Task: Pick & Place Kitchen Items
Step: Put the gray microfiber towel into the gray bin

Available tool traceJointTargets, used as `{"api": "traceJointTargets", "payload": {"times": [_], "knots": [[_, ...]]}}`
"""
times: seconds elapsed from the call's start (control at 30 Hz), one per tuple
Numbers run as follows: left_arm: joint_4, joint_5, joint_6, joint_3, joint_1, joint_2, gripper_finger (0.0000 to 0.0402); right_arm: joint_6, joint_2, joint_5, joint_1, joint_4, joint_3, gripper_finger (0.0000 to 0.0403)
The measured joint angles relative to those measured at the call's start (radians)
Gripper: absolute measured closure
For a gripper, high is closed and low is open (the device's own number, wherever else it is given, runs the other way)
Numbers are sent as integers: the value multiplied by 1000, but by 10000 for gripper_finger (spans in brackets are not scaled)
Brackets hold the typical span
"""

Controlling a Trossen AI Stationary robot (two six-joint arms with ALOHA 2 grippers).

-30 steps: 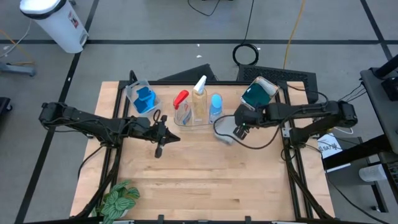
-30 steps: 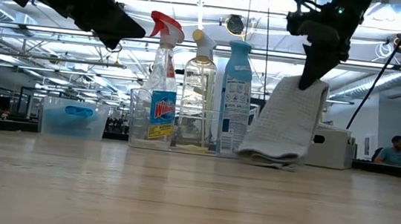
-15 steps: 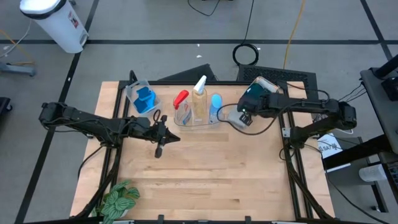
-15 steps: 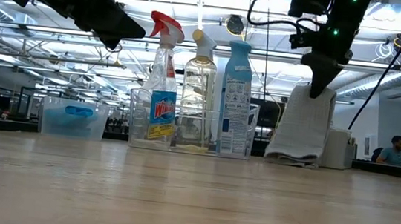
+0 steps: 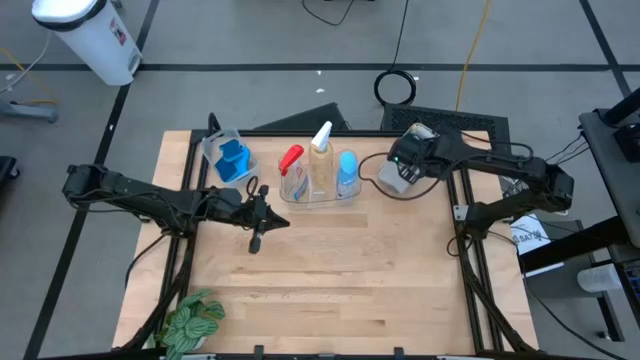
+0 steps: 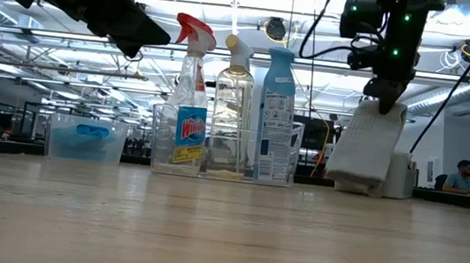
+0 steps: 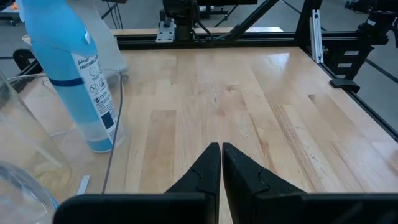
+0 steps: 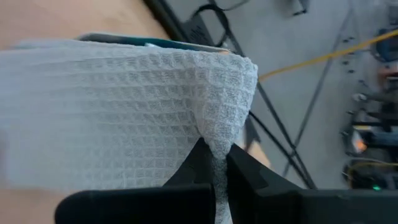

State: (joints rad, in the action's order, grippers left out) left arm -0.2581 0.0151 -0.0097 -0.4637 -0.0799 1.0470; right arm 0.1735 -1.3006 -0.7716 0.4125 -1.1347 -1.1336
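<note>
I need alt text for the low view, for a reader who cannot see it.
The right gripper holds a grey folded towel hanging at the right of the wooden table. A clear tub at centre holds three bottles; the left gripper hangs above at upper left.

There are 3 bottles standing in 1 clear tub [image 5: 318, 196]: 1 red-trigger bottle [image 5: 291, 160], 1 white-trigger bottle [image 5: 321, 140] and 1 blue-capped bottle [image 5: 347, 166]. A 2nd tub [image 5: 212, 150] (at the table's far left corner) holds 1 blue sponge [image 5: 234, 160]. There is 1 grey towel [image 5: 391, 178] visible, and 1 green leafy plant [image 5: 190, 323]. The robot has 2 arms, so 2 grippers: the left gripper [image 5: 262, 223] and the right gripper [image 5: 408, 160]. In the low view, 1 person [image 6: 464, 177] sits in the background.
</note>
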Motion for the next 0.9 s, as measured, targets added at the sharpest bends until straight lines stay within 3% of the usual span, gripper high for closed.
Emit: {"api": "traceJointTargets", "payload": {"times": [0.4, 0.9], "knots": [[0, 0, 0, 0, 0, 0, 382, -138, 0, -19, 186, 79, 0, 403], [0, 0, 1, 0, 0, 0, 382, -308, -1, 8, 340, 354, 70, 402]]}}
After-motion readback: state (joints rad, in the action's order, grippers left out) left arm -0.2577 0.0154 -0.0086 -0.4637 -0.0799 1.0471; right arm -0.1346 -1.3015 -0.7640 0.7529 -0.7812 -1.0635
